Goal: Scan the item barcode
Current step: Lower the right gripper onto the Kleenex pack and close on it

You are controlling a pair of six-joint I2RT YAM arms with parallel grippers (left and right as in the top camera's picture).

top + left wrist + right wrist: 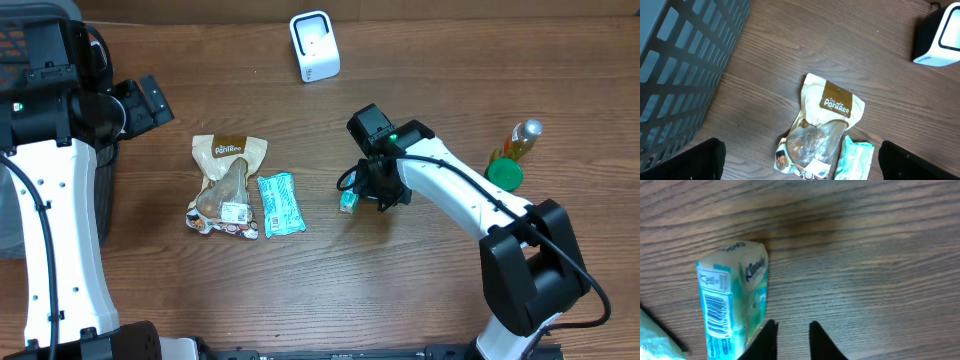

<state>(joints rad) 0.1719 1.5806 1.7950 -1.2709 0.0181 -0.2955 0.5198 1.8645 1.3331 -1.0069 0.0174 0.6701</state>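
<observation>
A small teal and white Kleenex tissue pack [732, 300] stands on its edge on the wood table, its barcode facing the right wrist camera. My right gripper [792, 330] sits just to the right of the pack, its left finger close against the pack's side. The jaws are a narrow gap apart with only bare wood between them. From overhead the pack [348, 201] shows beside that gripper [370, 197]. The white scanner [314, 46] stands at the back of the table. My left gripper [800, 167] hangs wide open and empty above the snack bag [822, 130].
A teal packet [280, 203] lies beside the snack bag [225, 185]. A grey slatted basket [680, 65] stands at the far left. A yellow bottle [520, 140] and a green lid [505, 175] sit at the right.
</observation>
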